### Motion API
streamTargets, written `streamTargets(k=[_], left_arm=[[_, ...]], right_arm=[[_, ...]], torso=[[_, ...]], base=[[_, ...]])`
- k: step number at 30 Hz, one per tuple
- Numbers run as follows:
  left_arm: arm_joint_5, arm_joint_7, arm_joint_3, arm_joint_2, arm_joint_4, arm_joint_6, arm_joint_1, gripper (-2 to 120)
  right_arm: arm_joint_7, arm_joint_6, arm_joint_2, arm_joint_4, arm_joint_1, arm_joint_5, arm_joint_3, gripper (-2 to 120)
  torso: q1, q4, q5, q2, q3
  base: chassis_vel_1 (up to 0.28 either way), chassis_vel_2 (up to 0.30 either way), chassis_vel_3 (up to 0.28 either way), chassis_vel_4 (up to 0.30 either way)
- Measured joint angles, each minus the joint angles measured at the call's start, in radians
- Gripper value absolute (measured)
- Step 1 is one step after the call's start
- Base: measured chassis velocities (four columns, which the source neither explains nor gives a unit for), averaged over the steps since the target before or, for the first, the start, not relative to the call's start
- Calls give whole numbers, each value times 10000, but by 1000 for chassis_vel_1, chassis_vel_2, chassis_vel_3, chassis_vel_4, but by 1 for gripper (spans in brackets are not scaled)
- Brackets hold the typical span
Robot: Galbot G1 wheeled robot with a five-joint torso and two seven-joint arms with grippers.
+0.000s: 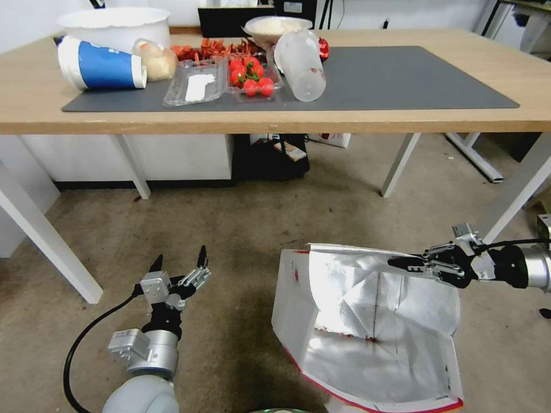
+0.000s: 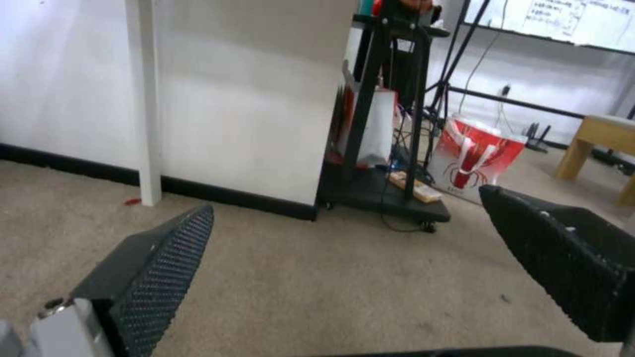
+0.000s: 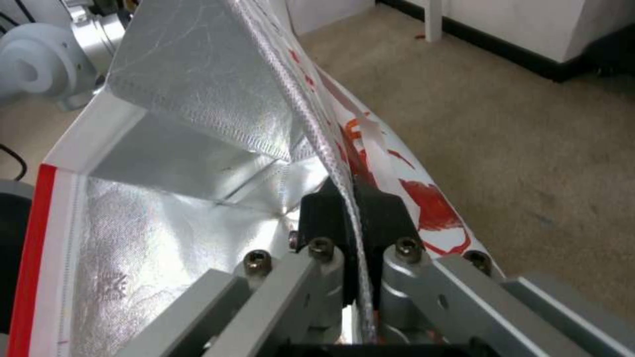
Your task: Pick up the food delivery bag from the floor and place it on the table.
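Gripping bag (image 1: 367,327) rim, R gripper (image 1: 402,263).

Food delivery bag (image 1: 367,327) on the floor (image 1: 241,229) at 5 o'clock, before the desk (image 1: 34,92). Right gripper (image 1: 402,263) at the bag's rim, 3 o'clock side. Left gripper (image 1: 179,258) above floor at 7 o'clock, well apart from the bag.

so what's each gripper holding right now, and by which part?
Right gripper is shut on the food delivery bag, pinching its top rim wall, not a handle. Left gripper is open, holding nothing.
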Motion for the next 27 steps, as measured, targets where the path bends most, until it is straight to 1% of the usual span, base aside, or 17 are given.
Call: streamTargets(k=[2, 5, 6, 10, 11, 14, 16, 19, 20, 23, 24, 27], left_arm=[[-35, -23, 2, 0, -7, 0, 2, 100], [-115, -80, 3, 1, -60, 20, -4, 100], [-115, -80, 3, 1, -60, 20, -4, 100], [-126, -85, -1, 7, -65, 21, 0, 100], [-126, -85, -1, 7, -65, 21, 0, 100], [-134, -84, -20, 11, -84, 21, 26, 100], [-134, -84, -25, 11, -87, 21, 27, 100], [-135, -80, -32, 11, -88, 20, 29, 100], [-135, -80, -32, 11, -88, 20, 29, 100], [-132, -78, -32, 10, -89, 21, 34, 100], [-132, -78, -32, 10, -89, 21, 34, 100], [-125, -77, -37, 7, -113, 21, 62, 100]], right_arm=[[-12, 2, 24, 21, -17, -15, -4, 0], [-43, 5, 122, 144, -89, -61, -36, 0], [-43, 5, 122, 144, -89, -61, -36, 0], [-75, -4, 137, 230, -111, -34, -39, 0], [-75, -4, 137, 230, -111, -34, -39, 0], [-91, -22, 78, 265, -108, 10, -34, 0], [-94, -29, 64, 274, -106, 22, -30, 0], [-106, -53, 34, 289, -103, 53, 0, 0], [-106, -53, 34, 289, -103, 53, 0, 0], [-124, -73, 38, 306, -110, 87, 22, 0], [-124, -73, 38, 306, -110, 87, 22, 0], [-154, -109, 83, 405, -173, 132, 54, 0]], torso=[[3, 0, 0, 29, 19], [23, 0, -1, 186, 163], [23, 0, -1, 186, 163], [21, 0, -2, 386, 372], [21, 0, -2, 386, 372], [37, 0, -1, 566, 531], [49, 0, -1, 611, 566], [69, 0, -1, 783, 725], [69, 0, -1, 783, 725], [88, 0, -1, 942, 864], [88, 0, -1, 942, 864], [110, 0, -1, 1111, 1014]], base=[[0, 0, 0, 0], [0, 0, 0, 0], [0, 0, 0, 0], [0, 0, 0, 0], [0, 0, 0, 0], [0, 0, 0, 0], [0, 0, 0, 0], [0, 0, 0, 0], [0, 0, 0, 0], [0, 0, 0, 0], [0, 0, 0, 0], [0, 0, 0, 0]])
